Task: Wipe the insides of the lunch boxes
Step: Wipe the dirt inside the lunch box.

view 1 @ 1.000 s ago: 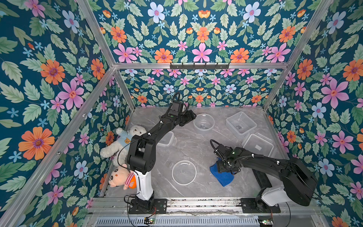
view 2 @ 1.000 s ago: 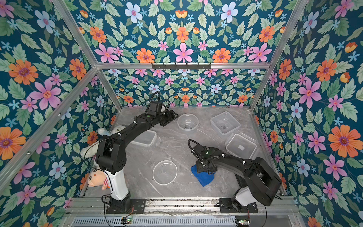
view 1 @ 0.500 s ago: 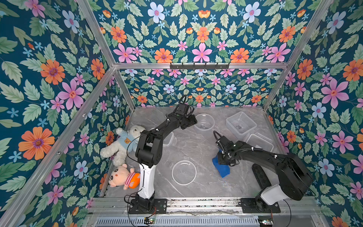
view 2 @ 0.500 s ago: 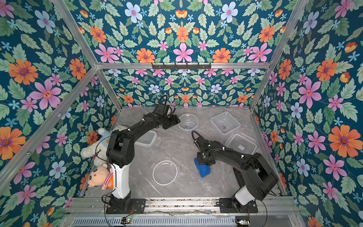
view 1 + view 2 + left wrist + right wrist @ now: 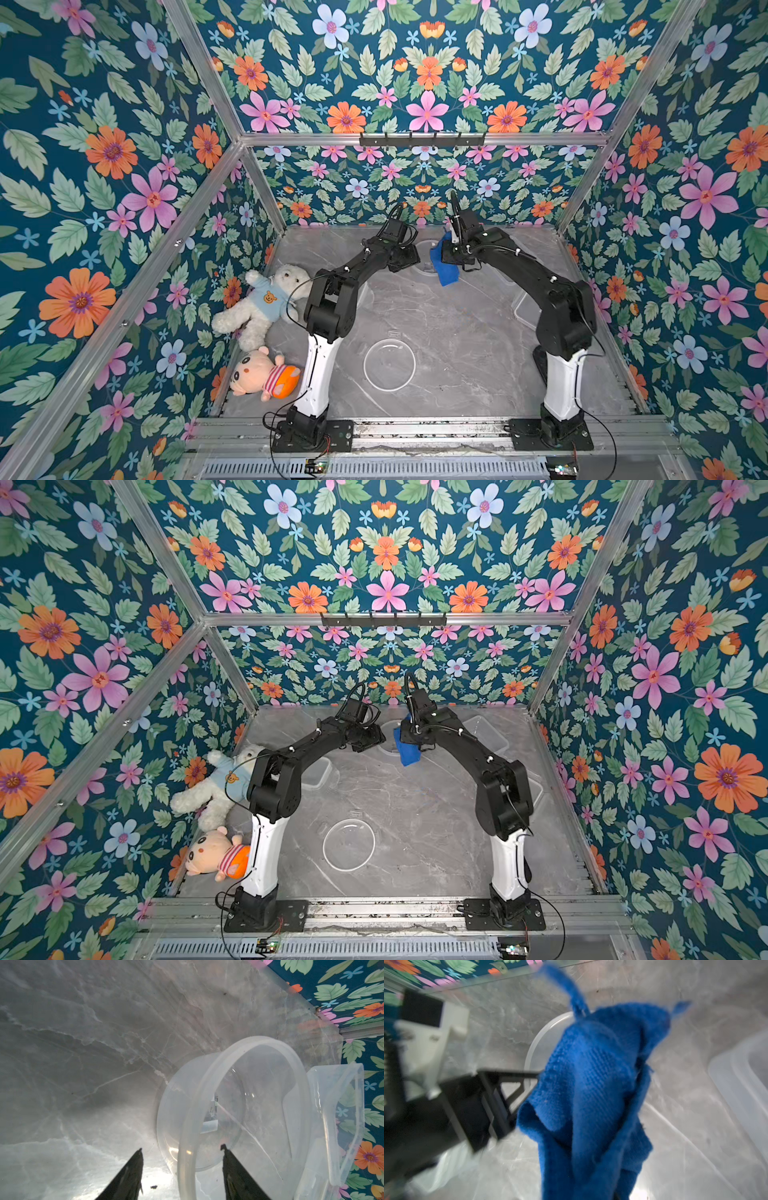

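Left gripper (image 5: pixel 181 1148): jaws partly apart, one finger outside and one inside the wall of the round lunch box (image 5: pixel 187 1084), with a gap showing on both sides of the rim.

The round lunch box (image 5: pixel 424 270) stands at the far middle of the surface (image 5: pixel 457 353), between the two arms in both top views. The square lunch box (image 5: pixel 336 1115) is just beside it. The rectangular lunch box (image 5: pixel 318 773) lies partly under the left arm.

Right gripper (image 5: pixel 451 259): clamped on the blue cloth (image 5: pixel 591 1095) (fingers hidden behind it in the wrist view). The cloth hangs at the round box's rim; whether it touches I cannot tell.

A round lid (image 5: pixel 389 365) lies flat near the front.
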Controlling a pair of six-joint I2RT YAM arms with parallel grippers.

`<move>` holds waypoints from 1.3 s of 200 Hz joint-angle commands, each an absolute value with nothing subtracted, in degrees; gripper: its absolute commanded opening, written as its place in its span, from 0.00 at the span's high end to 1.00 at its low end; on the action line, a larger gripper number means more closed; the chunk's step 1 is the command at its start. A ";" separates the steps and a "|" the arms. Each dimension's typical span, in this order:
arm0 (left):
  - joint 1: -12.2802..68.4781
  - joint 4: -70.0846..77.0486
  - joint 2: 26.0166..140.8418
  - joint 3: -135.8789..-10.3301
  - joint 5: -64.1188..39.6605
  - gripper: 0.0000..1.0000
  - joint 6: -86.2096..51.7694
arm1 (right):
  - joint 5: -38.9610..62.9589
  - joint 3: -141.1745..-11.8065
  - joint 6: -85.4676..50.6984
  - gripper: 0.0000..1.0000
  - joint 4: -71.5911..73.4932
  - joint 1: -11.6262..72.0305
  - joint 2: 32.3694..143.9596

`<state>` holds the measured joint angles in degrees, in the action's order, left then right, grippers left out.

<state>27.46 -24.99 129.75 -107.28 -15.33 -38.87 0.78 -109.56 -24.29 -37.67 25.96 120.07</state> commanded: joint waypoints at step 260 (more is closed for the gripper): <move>33.28 -29.18 123.53 -103.64 -11.46 0.88 -38.48 | -13.96 -122.32 -22.46 1.00 -55.25 23.64 138.05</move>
